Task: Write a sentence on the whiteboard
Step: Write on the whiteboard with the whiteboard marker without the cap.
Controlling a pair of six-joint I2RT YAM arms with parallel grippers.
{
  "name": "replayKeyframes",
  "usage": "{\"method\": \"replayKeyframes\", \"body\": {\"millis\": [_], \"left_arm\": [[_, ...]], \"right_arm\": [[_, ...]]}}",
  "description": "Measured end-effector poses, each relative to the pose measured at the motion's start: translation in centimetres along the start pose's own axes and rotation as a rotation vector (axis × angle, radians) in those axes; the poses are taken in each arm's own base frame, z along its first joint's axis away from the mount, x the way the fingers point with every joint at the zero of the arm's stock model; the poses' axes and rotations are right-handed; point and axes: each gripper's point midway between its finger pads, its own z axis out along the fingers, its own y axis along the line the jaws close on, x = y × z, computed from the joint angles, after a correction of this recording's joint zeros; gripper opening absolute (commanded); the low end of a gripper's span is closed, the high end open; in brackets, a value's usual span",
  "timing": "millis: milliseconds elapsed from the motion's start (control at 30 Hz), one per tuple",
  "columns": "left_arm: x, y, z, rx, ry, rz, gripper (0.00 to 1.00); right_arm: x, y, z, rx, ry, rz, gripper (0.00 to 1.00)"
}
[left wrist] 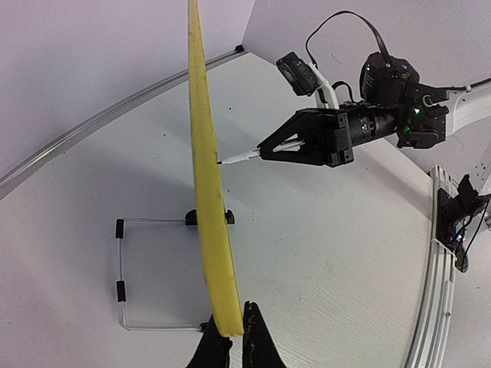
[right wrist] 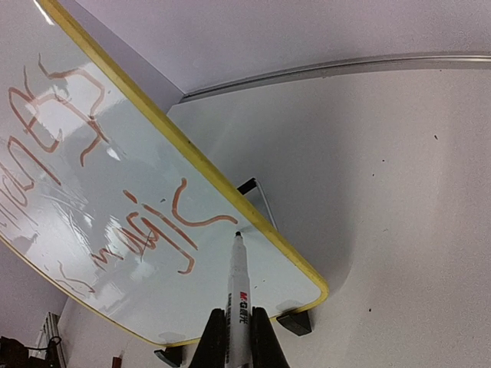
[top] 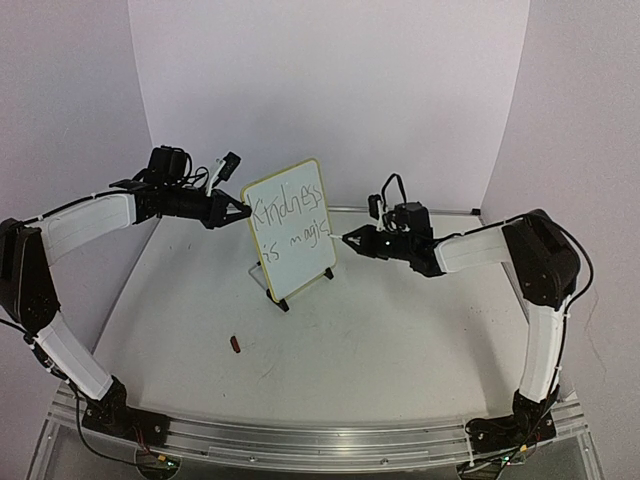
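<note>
The whiteboard (top: pixel 303 268) stands on its little feet near the back edge of the table (top: pixel 420 340), in the middle, between my two arms. My left fingers (top: pixel 233 209) are clenched on its left edge and hold it up. My right fingers (top: pixel 358 241) are clenched on a pen (right wrist: pixel 238 291).

The sentence (top: pixel 290 215) reads "Kindness is magic" in two lines, so I think the writing is done or very nearly done.

What matters now is the pen and the board. The board is right in front of the pen tip, to the left of my right fingers. The pen's tip points at the board's face, low down by the last word. I cannot tell if the tip touches. My right arm is the one to move. I would pull it straight back, so the tip leaves no stray mark.
</note>
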Motion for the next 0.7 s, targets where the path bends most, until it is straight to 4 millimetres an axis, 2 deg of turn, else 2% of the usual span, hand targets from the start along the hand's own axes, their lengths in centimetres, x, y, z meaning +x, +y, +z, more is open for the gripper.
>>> {"method": "replayKeyframes", "body": {"millis": [233, 700], "left_arm": [[-0.01, 0.01, 0.0, 0.0, 0.0, 0.0, 0.0], [-0.02, -0.05, 0.04, 0.001, 0.0, 0.001, 0.0]], "right_arm": [[0.71, -0.6, 0.42, 0.008, 0.016, 0.013, 0.0], [0.45, -0.55, 0.73, 0.005, 0.011, 0.013, 0.0]]}}
